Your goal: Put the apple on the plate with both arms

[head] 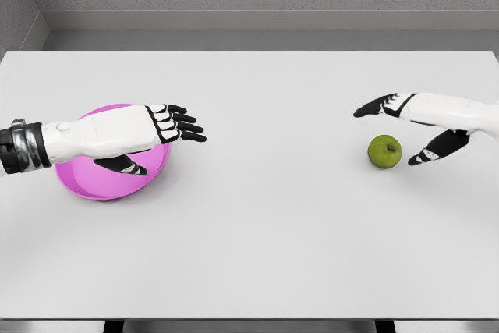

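A green apple rests on the white table at the right. My right hand hovers just right of and above it, fingers spread wide and thumb low beside the fruit, holding nothing. A magenta plate lies at the left. My left hand reaches over the plate from the left, fingers stretched out flat toward the centre and thumb hanging over the plate's bowl, holding nothing. The left forearm hides part of the plate's middle.
The white table spans the whole view, with its front edge near the bottom. A grey wall runs behind its far edge.
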You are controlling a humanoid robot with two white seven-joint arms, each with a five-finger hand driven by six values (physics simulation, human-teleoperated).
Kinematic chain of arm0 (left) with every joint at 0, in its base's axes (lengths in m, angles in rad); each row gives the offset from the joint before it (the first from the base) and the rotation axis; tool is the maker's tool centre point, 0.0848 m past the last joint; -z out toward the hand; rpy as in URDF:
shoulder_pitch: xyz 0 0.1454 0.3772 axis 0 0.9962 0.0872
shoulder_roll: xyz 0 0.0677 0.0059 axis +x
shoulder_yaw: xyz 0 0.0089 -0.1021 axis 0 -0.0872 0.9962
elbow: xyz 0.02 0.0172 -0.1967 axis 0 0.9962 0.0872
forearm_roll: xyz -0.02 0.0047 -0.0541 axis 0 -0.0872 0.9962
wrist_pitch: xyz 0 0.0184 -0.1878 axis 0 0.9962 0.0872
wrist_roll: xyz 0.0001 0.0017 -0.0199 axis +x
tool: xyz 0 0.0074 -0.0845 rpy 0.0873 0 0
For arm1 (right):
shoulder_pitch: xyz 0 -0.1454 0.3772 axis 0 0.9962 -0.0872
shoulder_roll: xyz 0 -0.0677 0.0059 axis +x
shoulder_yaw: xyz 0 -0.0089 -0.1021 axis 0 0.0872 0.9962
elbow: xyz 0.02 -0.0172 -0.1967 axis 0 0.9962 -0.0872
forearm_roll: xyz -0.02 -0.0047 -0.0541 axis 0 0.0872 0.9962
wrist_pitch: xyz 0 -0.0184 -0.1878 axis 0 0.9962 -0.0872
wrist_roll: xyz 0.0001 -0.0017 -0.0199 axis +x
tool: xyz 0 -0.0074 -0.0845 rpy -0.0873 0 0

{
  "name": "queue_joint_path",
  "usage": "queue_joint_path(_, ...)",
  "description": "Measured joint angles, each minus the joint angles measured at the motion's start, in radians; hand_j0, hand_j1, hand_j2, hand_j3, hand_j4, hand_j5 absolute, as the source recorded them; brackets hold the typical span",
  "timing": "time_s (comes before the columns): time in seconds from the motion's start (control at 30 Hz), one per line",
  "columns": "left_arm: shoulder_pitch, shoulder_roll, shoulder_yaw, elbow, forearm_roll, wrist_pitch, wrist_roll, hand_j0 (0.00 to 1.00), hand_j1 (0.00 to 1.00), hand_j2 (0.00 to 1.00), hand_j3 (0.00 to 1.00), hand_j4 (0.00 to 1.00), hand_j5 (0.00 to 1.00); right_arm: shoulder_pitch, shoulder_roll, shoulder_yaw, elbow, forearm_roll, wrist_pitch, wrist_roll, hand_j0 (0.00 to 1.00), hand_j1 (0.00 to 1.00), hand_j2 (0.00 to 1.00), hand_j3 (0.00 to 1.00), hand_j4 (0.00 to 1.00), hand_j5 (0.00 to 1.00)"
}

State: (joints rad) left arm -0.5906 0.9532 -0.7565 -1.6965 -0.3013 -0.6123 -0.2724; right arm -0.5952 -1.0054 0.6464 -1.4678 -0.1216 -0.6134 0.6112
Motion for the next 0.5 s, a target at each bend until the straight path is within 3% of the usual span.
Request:
queue_joint_path(0.2, 0.000, 0.000, 0.001, 0.002, 0.000, 0.000, 0.000, 1.00, 1.00, 1.00, 1.00, 1.00, 1.00, -0.005, 0.046, 0.012, 0.068, -0.038, 0.000, 0.000, 1.00, 1.00, 1.00, 1.00, 1.00, 1.00)
queue_joint_path(0.5, 0.000, 0.000, 0.001, 0.004, 0.000, 0.000, -0.001, 1.00, 1.00, 1.00, 1.00, 1.00, 1.00, 0.002, 0.003, 0.095, 0.106, -0.020, 0.000, 0.000, 1.00, 1.00, 1.00, 1.00, 1.00, 1.00)
